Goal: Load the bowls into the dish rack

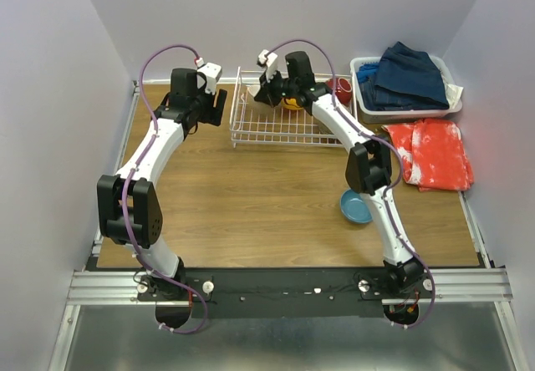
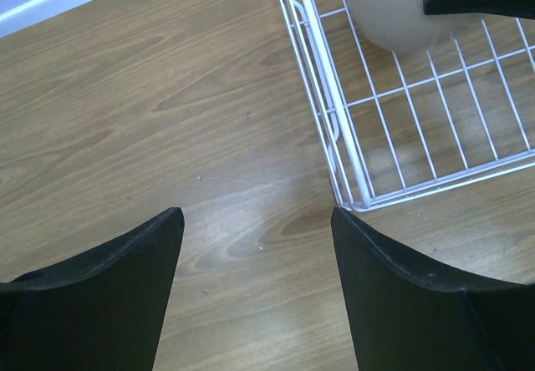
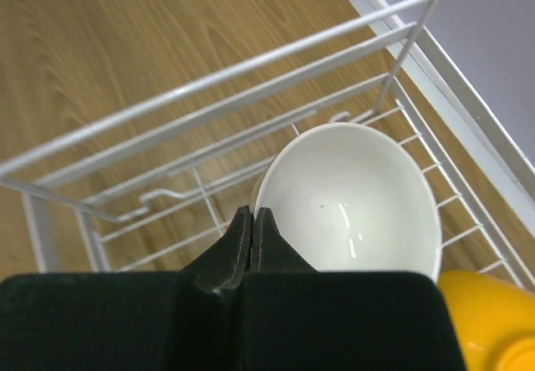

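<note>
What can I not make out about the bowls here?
- Top view: the right arm covers part of the dish rack; the bowl count inside is unclear.
- Top view: the red bowl is half hidden by that arm.
- Right wrist view: the yellow bowl is cut off by the bottom corner.
- Left wrist view: the white bowl is cut off by the top edge.

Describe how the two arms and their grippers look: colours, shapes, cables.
The left arm and right arm have white links with black joint housings. A purple cable loops along each. The left gripper has broad black tapered fingers; the right gripper has black ones narrowing to thin tips.
</note>
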Action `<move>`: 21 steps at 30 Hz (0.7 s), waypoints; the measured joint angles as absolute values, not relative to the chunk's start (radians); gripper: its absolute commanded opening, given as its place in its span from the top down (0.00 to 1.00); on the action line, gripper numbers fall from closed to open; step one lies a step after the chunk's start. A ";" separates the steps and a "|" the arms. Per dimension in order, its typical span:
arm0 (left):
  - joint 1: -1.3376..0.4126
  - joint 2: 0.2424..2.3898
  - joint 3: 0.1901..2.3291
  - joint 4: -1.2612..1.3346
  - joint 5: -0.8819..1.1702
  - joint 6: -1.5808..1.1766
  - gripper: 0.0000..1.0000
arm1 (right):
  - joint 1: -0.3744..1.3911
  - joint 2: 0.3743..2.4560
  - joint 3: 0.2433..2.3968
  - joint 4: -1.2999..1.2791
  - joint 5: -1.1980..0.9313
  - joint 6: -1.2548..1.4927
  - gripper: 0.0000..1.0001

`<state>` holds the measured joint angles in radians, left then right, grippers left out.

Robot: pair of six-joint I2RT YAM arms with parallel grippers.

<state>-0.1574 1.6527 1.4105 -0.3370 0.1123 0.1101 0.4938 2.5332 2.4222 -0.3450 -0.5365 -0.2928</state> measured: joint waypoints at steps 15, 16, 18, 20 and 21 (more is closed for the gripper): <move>-0.165 1.652 1.398 -0.338 0.150 0.084 0.20 | 0.391 2.502 2.218 0.034 -0.737 0.501 1.00; -0.167 1.652 1.398 -0.337 0.155 0.083 0.20 | 0.380 2.502 2.210 0.056 -0.749 0.533 0.99; -0.174 1.655 1.400 -0.339 0.168 0.085 0.20 | 0.362 2.502 2.205 0.085 -0.754 0.584 1.00; -0.180 1.673 1.422 -0.348 0.181 0.090 0.21 | 0.346 2.505 2.201 0.109 -0.756 0.632 1.00; -0.184 1.689 1.443 -0.346 0.192 0.093 0.21 | 0.340 2.508 2.201 0.120 -0.757 0.651 0.99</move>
<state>-0.1837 1.6890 1.4425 -0.3462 0.1917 0.0929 0.3401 2.5080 2.2013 0.1204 -0.7570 0.6506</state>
